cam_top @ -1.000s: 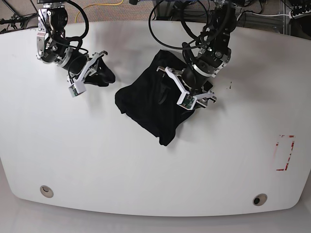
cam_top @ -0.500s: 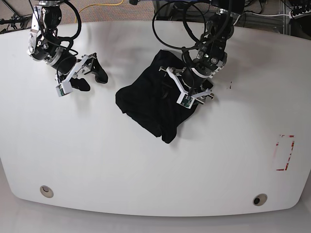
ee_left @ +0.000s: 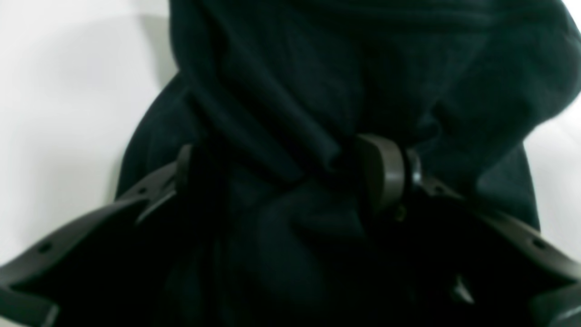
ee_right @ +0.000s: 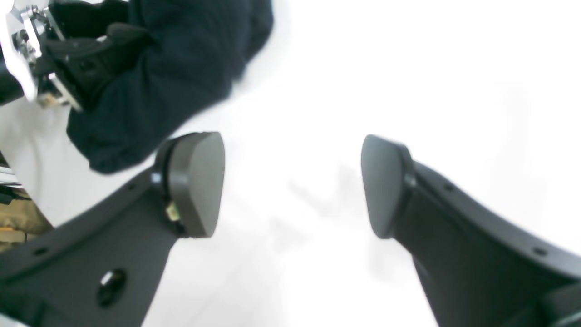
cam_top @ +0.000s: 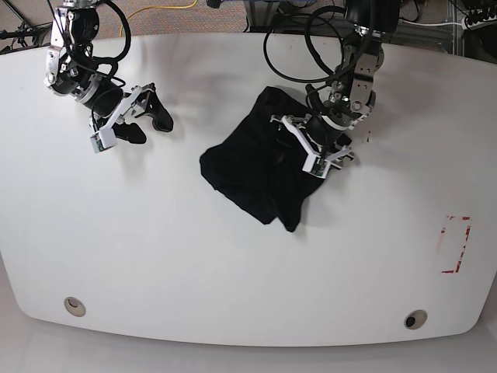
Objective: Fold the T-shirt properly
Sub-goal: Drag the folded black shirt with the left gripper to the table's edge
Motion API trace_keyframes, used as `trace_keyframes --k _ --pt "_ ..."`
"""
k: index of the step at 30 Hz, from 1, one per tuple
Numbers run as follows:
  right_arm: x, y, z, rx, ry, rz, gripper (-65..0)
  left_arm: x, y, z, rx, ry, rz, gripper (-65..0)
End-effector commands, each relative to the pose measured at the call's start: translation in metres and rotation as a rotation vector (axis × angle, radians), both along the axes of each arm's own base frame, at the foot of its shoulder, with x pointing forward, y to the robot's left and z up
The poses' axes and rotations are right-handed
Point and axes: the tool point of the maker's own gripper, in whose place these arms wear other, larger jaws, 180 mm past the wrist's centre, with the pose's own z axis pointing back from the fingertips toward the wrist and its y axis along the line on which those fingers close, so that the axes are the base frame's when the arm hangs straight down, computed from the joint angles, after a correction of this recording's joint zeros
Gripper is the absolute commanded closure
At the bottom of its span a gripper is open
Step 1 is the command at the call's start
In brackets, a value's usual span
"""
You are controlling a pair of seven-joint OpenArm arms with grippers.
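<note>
The black T-shirt (cam_top: 260, 167) lies crumpled in a heap on the white table (cam_top: 233, 272), right of centre. My left gripper (cam_top: 312, 148) is at the heap's right edge. In the left wrist view this gripper (ee_left: 283, 177) is shut on a bunched fold of the T-shirt (ee_left: 295, 91), with cloth filling the gap between the pads (ee_left: 381, 172). Far to the left my right gripper (cam_top: 147, 127) hovers open and empty. The right wrist view shows it (ee_right: 292, 181) with bare table between its spread fingers and the T-shirt (ee_right: 181, 68) off at the upper left.
A red-outlined rectangle (cam_top: 456, 245) is marked on the table near its right edge. Two round holes (cam_top: 74, 305) (cam_top: 415, 319) sit near the front edge. Cables (cam_top: 163, 12) run behind the table's back edge.
The right gripper opened and drew back to the left. The left gripper shifted right and took the T-shirt heap along with it.
</note>
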Motion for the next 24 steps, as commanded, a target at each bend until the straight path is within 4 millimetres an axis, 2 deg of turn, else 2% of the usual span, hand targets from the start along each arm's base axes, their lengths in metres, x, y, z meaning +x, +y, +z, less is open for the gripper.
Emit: trace_keyframes --k 1,4,6,9,12,24 --pt "0.006 0.0 0.015 0.016 -0.055 0.008 -43.8 -0.013 0.047 -0.027 0.131 0.12 0.083 -40.1" --pt "0.006 0.0 0.015 0.016 -0.055 0.008 -43.8 -0.012 0.076 -0.029 0.147 0.145 0.154 -40.1" --pt "0.006 0.001 0.015 0.017 -0.055 0.009 -43.8 -0.014 0.088 -0.03 0.155 0.152 0.181 -40.1" --pt "0.006 0.001 0.015 0.017 -0.055 0.009 -43.8 -0.026 0.116 -0.036 0.186 0.176 0.226 -40.1" --pt "0.006 0.001 0.015 0.017 -0.055 0.009 -43.8 -0.031 0.157 -0.027 0.246 0.16 0.277 -40.1" --pt "0.002 0.002 0.015 0.015 -0.05 0.014 -43.8 -0.058 0.271 -0.005 0.4 0.183 0.301 -40.1"
